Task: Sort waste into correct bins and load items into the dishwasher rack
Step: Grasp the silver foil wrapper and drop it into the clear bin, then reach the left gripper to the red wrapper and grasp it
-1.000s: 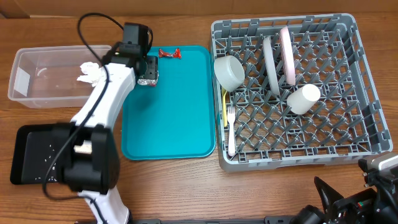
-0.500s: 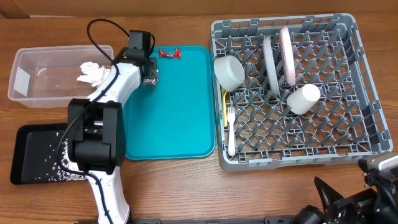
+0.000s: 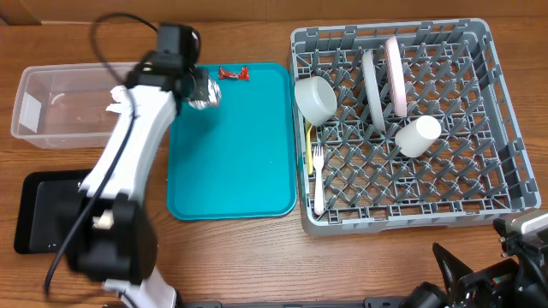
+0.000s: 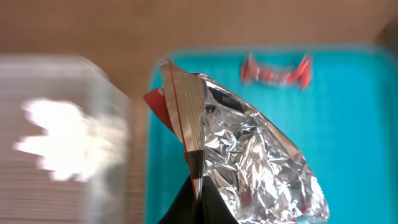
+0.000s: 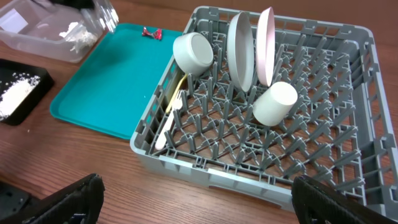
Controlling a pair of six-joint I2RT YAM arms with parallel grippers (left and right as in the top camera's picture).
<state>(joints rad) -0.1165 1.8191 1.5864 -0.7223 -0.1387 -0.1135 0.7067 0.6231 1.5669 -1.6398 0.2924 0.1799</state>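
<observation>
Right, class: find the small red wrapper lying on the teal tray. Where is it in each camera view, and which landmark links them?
Overhead: the red wrapper is at the teal tray's top edge, right of the left gripper.
Left wrist: the wrapper is upper right, on the tray, beyond the silver wrapper the gripper holds.
Right wrist: the wrapper is top left, near the tray's far edge.
Shared landmark: the teal tray.

Crinkled silver foil with a red strip along one edge on the large wrapper; red on the small wrapper. Plain teal serving tray. Clear tub, white tissue. Black tray, white grains. Grey latticed rack: pale grey plate, pinkish-white plate, white cup, cream bowl, yellow spoon, white fork.
</observation>
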